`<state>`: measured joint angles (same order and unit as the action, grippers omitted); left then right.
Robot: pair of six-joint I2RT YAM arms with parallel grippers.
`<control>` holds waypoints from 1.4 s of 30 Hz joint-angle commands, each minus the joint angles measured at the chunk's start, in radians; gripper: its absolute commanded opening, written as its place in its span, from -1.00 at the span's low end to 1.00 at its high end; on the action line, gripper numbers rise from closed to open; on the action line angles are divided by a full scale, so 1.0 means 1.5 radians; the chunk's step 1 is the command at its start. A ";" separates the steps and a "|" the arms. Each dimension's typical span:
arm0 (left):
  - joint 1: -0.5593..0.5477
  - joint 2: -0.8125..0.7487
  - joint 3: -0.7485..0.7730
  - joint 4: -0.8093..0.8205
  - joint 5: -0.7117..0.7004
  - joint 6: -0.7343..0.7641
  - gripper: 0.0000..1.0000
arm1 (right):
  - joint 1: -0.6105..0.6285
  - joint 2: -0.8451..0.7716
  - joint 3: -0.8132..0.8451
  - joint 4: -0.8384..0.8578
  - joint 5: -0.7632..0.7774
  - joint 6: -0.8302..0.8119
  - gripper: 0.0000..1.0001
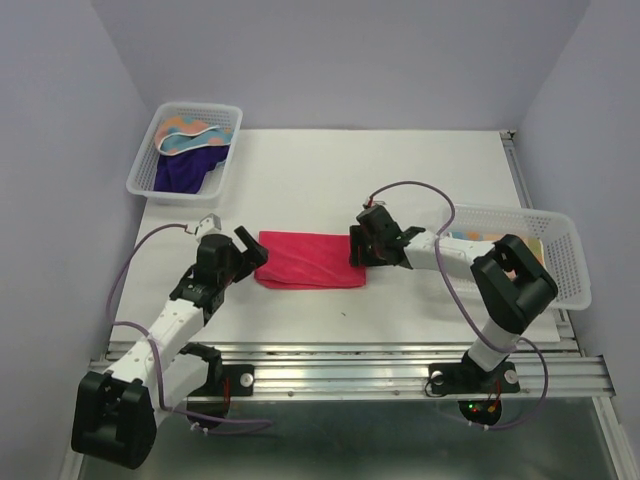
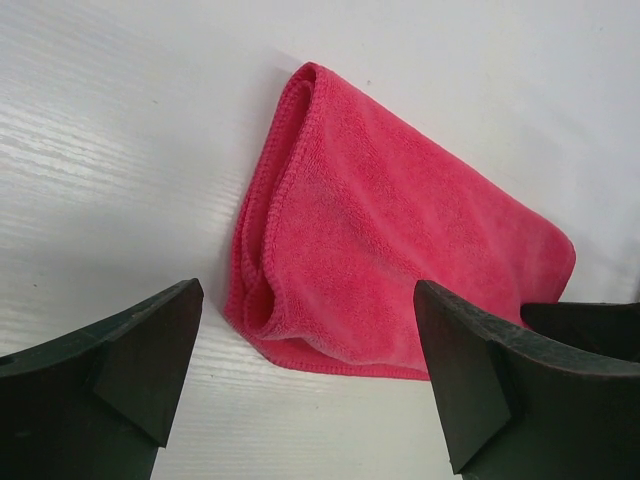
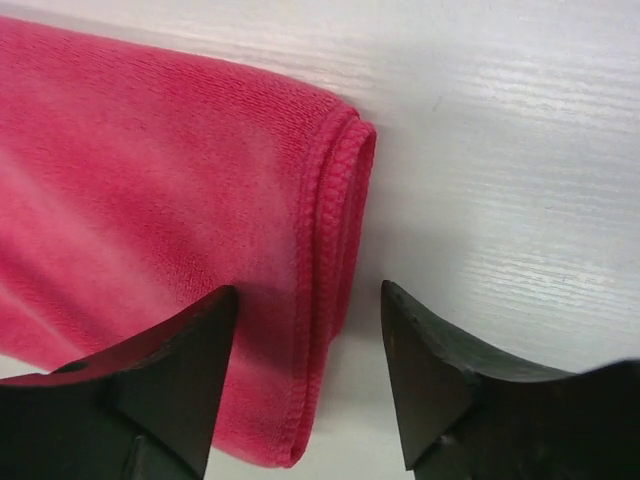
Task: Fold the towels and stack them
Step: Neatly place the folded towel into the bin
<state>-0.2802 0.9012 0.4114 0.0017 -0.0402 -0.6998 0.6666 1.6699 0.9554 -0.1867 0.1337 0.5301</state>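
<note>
A folded pink-red towel (image 1: pixel 310 260) lies flat in the middle of the white table. My left gripper (image 1: pixel 252 252) is open at its left end; the left wrist view shows the towel's corner (image 2: pixel 380 240) just beyond the open fingers, apart from them. My right gripper (image 1: pixel 357 247) is open at the towel's right end, its jaws astride the towel's stitched edge (image 3: pixel 335 260). In the white basket (image 1: pixel 186 148) at the back left lie the orange patterned towel (image 1: pixel 185 130), a bit of light blue towel (image 1: pixel 188 141) and the dark purple towel (image 1: pixel 186 170).
A second white mesh basket (image 1: pixel 556 258) stands at the right, behind my right arm, with something pale orange inside. A metal rail (image 1: pixel 350 362) runs along the table's near edge. Grey walls close in the left, back and right.
</note>
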 commanded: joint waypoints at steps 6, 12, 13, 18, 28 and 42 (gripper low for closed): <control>-0.003 -0.023 0.018 0.008 -0.037 0.010 0.97 | 0.038 0.045 0.041 -0.067 0.104 0.032 0.04; -0.003 -0.026 0.010 0.009 -0.042 0.014 0.98 | 0.055 0.094 0.071 -0.105 0.150 0.043 -0.28; -0.003 -0.030 0.007 0.009 -0.041 0.012 0.98 | 0.057 0.109 0.074 -0.114 0.161 0.051 -0.40; -0.003 -0.039 0.002 0.010 -0.041 0.012 0.98 | 0.059 0.107 0.086 -0.137 0.218 0.055 -0.82; -0.003 -0.038 -0.003 0.012 -0.044 0.016 0.98 | 0.058 0.004 0.139 -0.295 0.376 -0.092 -0.99; -0.003 -0.027 0.001 0.015 -0.047 0.019 0.98 | 0.039 -0.136 0.200 -0.438 0.454 -0.213 -0.99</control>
<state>-0.2806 0.8570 0.4118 0.0025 -0.0887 -0.6884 0.7540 1.5291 1.2072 -0.7689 0.7338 0.2661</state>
